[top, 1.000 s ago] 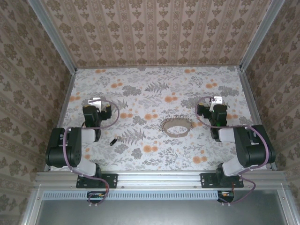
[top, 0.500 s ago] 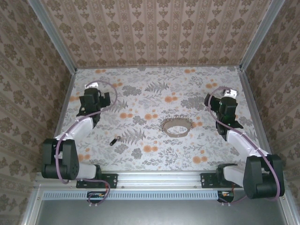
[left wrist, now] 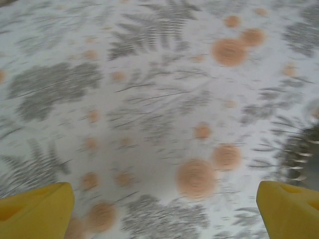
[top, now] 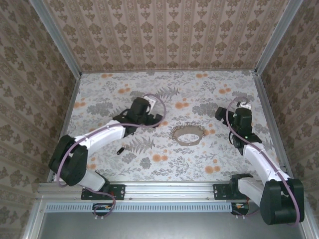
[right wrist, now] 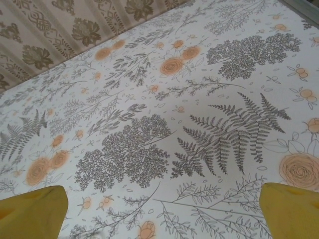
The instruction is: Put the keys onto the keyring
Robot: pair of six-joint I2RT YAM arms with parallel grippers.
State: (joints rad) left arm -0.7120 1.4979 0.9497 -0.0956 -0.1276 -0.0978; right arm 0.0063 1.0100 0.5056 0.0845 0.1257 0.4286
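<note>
My left pincer (top: 151, 118) hangs wide open and empty. The keyring (top: 188, 141) lies close on its right; the small key (top: 120, 150) lies behind it, toward my base.

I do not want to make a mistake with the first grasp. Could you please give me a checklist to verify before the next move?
1. The left gripper is open and empty: ok.
2. The right gripper is open and empty: ok.
3. The key lies free on the table: ok.
4. The keyring lies free, touched by no gripper: ok.
5. The left gripper is above the key: not ok; it hangs nearer the keyring.
6. The keyring has a gap for threading: cannot tell.
</note>
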